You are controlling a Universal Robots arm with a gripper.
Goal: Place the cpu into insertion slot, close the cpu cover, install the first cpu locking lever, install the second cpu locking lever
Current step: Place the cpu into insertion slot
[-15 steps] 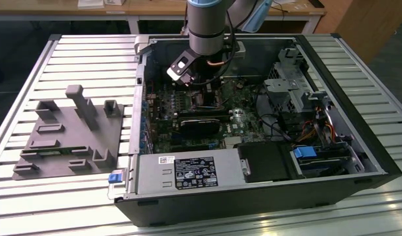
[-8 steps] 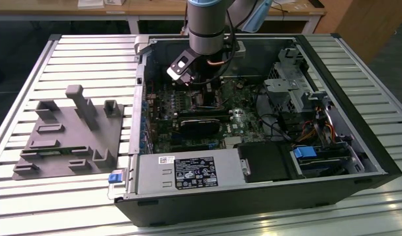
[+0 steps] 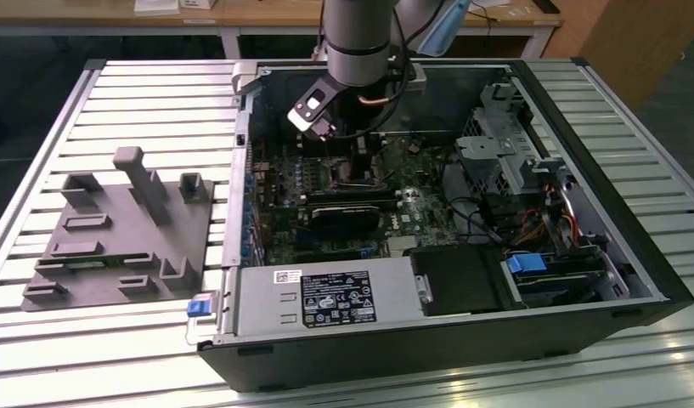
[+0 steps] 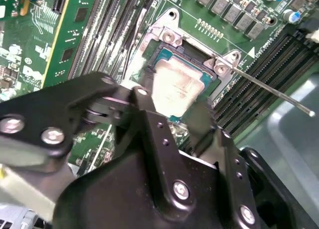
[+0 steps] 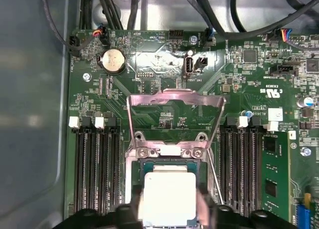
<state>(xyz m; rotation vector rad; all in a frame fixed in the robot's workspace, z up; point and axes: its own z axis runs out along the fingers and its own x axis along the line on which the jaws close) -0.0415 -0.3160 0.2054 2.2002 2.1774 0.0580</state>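
Gripper (image 5: pixel 169 210) open over the cpu (image 5: pixel 168 189), fingers beside two opposite edges. Cpu lies flat, directly below me, squared over the insertion slot (image 4: pixel 192 47); seated or just above it, I cannot tell. Cpu cover (image 5: pixel 174 97) stands flipped open beyond the slot. Locking lever (image 4: pixel 269 91) unlatched beside the slot.

In the first wrist view, the picture's edge cuts off the cpu (image 5: pixel 168 196), and the blurred dark hand (image 5: pixel 169 214) masks its sides. In the second wrist view, the hand's black body hides part of the cpu. The cpu in turn covers most of the insertion slot (image 4: pixel 175 50), so we cannot tell whether it is seated. In the exterior view, the arm (image 3: pixel 358 38) is cut off at the picture's edge.
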